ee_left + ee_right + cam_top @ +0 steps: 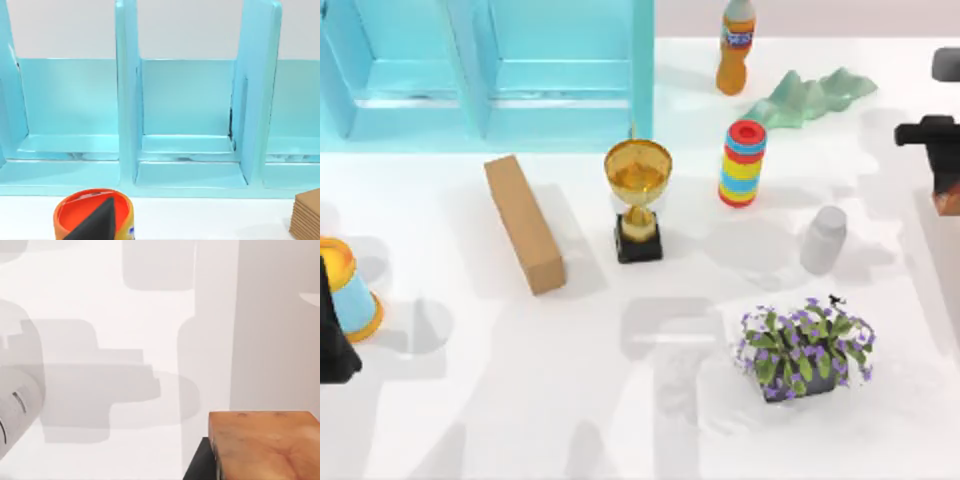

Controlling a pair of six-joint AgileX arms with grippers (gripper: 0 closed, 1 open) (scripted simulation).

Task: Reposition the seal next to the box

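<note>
**Right gripper carries the seal at the far right edge; box waits left of centre**

Left gripper (335, 335) sits parked at the table's left edge, just beside the orange and blue cup (348, 290); you cannot tell from these views whether its fingers are open or closed. Its wrist camera looks across that cup's orange rim (92, 212) toward the blue shelf unit (190, 125), with a corner of the box (307, 215) at the side.

Moving right, the box (524, 222) lies on the table as a long tan block, angled, with the gold trophy (638, 200) near its right side. Further right stand the ring stack (743, 163), the grey bottle (823, 238) and the potted plant (807, 350), with an orange drink bottle (736, 45) and a green crumpled piece (810, 97) at the back.

At the far right edge, the right gripper (942, 175) appears to hold the seal (948, 200), a reddish-brown block just under the dark wrist. In the right wrist view the seal (265, 445) sits close against the camera with a dark finger (200, 465) beside it, above the bare table (125, 340), so you can judge it as lifted and in transit.

Your next move calls for a long carry leftward, passing over or around the bottle, ring stack and trophy, then a set-down on open table just beside the box.

Much of the right gripper and seal is cut off by the frame, so the grip itself is hard to confirm.
</note>
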